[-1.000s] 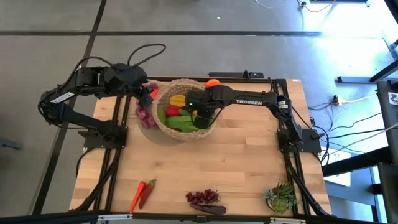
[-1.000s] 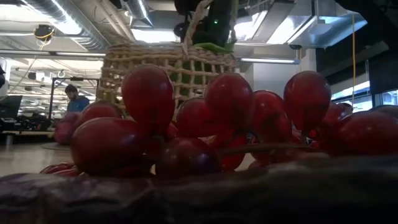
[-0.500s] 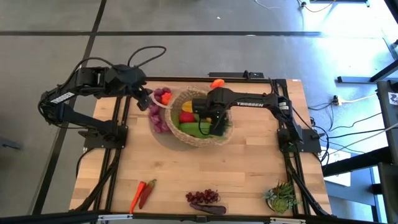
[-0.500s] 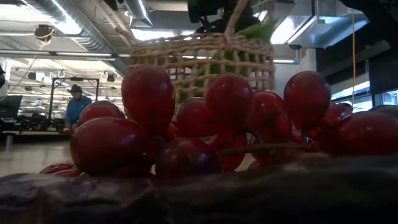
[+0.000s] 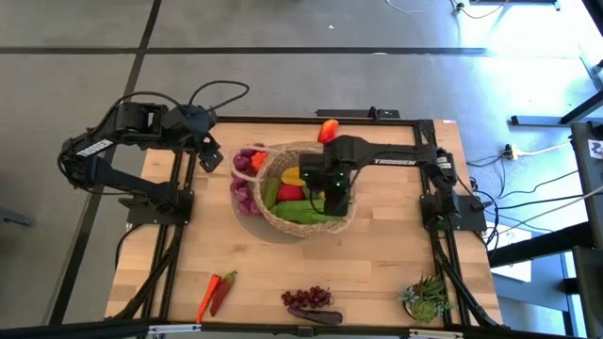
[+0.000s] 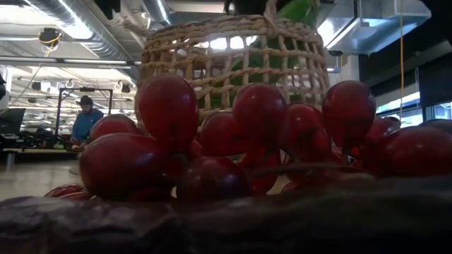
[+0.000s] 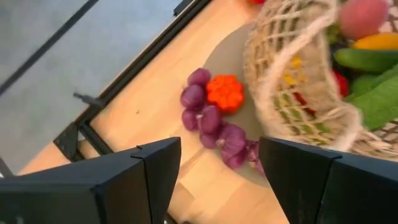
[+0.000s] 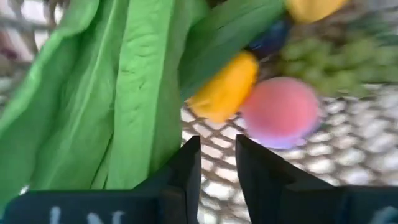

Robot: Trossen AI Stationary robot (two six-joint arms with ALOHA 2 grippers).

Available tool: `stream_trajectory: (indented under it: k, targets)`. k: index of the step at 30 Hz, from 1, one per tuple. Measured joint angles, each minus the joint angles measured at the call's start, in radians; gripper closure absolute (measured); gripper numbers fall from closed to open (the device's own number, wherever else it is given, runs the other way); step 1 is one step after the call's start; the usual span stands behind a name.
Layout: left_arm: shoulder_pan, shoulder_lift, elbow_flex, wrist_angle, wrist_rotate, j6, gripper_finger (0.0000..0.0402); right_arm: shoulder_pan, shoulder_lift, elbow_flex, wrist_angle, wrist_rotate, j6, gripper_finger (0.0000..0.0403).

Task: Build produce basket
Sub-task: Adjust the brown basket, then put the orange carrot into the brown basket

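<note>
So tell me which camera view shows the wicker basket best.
The high view: the whole basket shows there, rim and produce inside. The low view gives only its woven side behind red grapes, the left wrist view one blurred edge, and the right wrist view just weave under leaves.

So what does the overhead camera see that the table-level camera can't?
Only the high view shows both arms: the left gripper open beside the basket, the right gripper over it, narrowly parted. It also shows the chillies, the potted plant and an orange pepper behind the basket. Only the low view shows the room beyond, with a person. Both show the basket and the red grapes at the table's near edge.
</note>
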Motion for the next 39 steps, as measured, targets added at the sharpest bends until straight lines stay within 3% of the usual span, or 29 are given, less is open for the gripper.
stream_trajectory:
  k: [5,12,21,26,33,36,39]
  targets:
    - [0.0,0.0,0.0,-0.09,0.0,-0.106,0.0193,0.005,-0.101,0.0,0.036,0.033,0.07,0.0305]
    - [-0.003,-0.001,-0.014,-0.093,0.052,-0.18,0.0193,0.014,-0.227,0.001,0.175,0.046,0.073,0.0305]
    - [-0.124,-0.005,-0.249,-0.064,0.266,-0.011,0.0193,0.032,-0.36,0.001,0.224,0.081,-0.01,0.0305]
    - [-0.192,-0.002,-0.41,0.103,0.385,0.133,0.0193,0.032,-0.409,0.001,0.225,0.081,-0.038,0.0305]
    - [-0.289,-0.002,-0.557,0.414,0.466,0.139,0.0193,0.032,-0.446,0.001,0.196,0.066,-0.07,0.0305]
    - [-0.35,-0.002,-0.575,0.448,0.471,0.063,0.0193,0.032,-0.45,0.001,0.182,0.018,-0.087,0.0305]
    - [-0.417,-0.002,-0.58,0.441,0.495,-0.149,0.0193,0.032,-0.45,0.001,0.181,0.002,-0.089,0.0305]
